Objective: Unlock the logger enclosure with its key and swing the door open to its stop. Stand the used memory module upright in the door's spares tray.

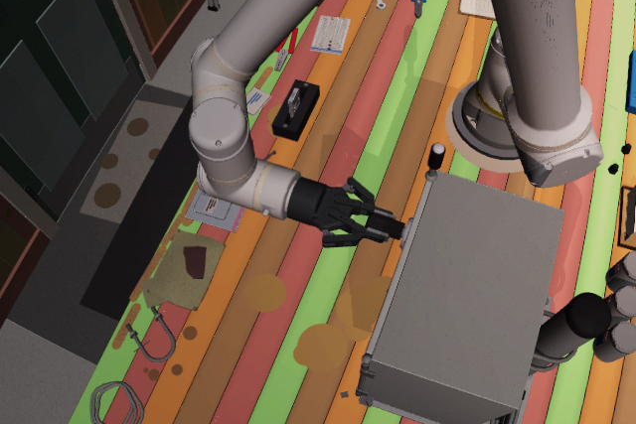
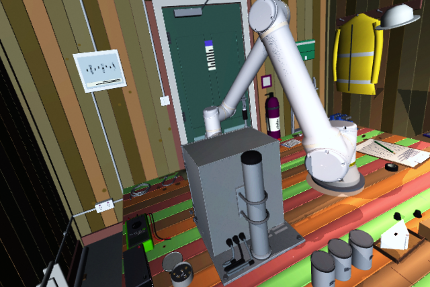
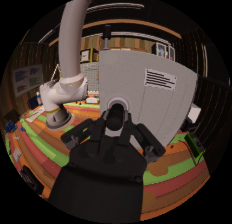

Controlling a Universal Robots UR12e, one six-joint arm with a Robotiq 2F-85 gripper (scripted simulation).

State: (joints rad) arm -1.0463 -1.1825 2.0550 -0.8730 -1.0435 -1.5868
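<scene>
The grey logger enclosure [image 1: 467,286] stands on the striped bench with its door [image 3: 151,100] closed. A round lock collar [image 3: 117,102] sits on the door's left side, and a dark cylindrical key [image 3: 116,118] sticks out of it. A label plate [image 3: 160,79] is fixed to the door's upper right. A black holder [image 1: 295,109] with the memory module [image 1: 294,101] standing in it lies further back on the bench, apart from the enclosure. My gripper [image 1: 395,228] [image 3: 116,119] reaches level at the door's lock, and it is closed around the key.
The arm's base [image 1: 488,122] stands just behind the enclosure. A grey pole [image 2: 255,204] is clamped to the enclosure's back. Grey canisters [image 2: 342,258] stand by the bench's near edge. A cloth [image 1: 185,270], a U-bolt [image 1: 151,340] and papers lie left of the gripper.
</scene>
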